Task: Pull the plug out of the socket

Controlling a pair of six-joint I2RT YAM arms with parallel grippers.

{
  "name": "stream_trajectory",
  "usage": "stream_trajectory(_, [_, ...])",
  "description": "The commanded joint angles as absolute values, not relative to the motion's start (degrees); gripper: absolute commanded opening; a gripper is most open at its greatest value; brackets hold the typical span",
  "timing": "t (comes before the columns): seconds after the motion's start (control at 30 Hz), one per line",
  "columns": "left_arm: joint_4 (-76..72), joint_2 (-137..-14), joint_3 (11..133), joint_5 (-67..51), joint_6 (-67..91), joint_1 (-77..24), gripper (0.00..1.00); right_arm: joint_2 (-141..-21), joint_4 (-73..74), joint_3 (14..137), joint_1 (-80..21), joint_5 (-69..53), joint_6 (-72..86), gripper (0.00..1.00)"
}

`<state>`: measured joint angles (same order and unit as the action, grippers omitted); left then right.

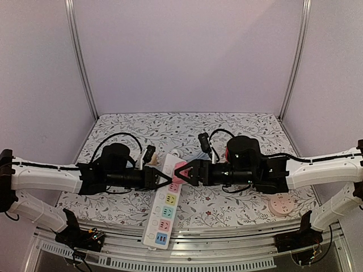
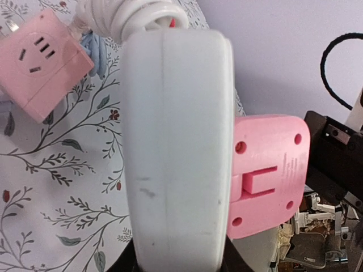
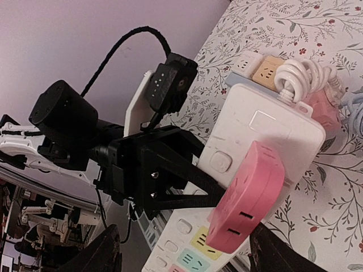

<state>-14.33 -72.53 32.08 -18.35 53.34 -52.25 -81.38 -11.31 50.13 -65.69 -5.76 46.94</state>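
A long white socket strip (image 1: 164, 212) with coloured outlets is held up above the floral table. A square pink plug (image 1: 177, 171) sits in it near the far end. My left gripper (image 1: 164, 178) is shut on the strip's left edge. In the left wrist view the strip's white side (image 2: 176, 141) fills the centre, with the plug (image 2: 269, 175) sticking out to the right. My right gripper (image 1: 182, 173) comes in from the right and is open. In the right wrist view its fingers (image 3: 96, 252) stand on both sides of the plug (image 3: 249, 198) with a gap on the left.
A pink cube adapter (image 2: 39, 62) and a coiled white cable (image 3: 300, 76) lie by the strip's far end. A round peach socket disc (image 1: 281, 204) sits at the right front. A metal rail (image 1: 227, 249) runs along the near edge, and booth walls close in the table.
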Motion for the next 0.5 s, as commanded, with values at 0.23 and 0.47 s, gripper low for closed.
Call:
stream_trajectory(0.23, [-12.22, -68.11, 35.27, -13.94, 48.26, -53.09, 0.20, -80.42, -10.75, 52.18, -68.63, -1.02, 44.13, 0.75])
stream_trajectory(0.47, [-12.51, -65.26, 33.97, -13.17, 48.08, -53.03, 0.20, -80.37, -4.10, 49.50, -68.48, 8.87, 47.24, 0.75])
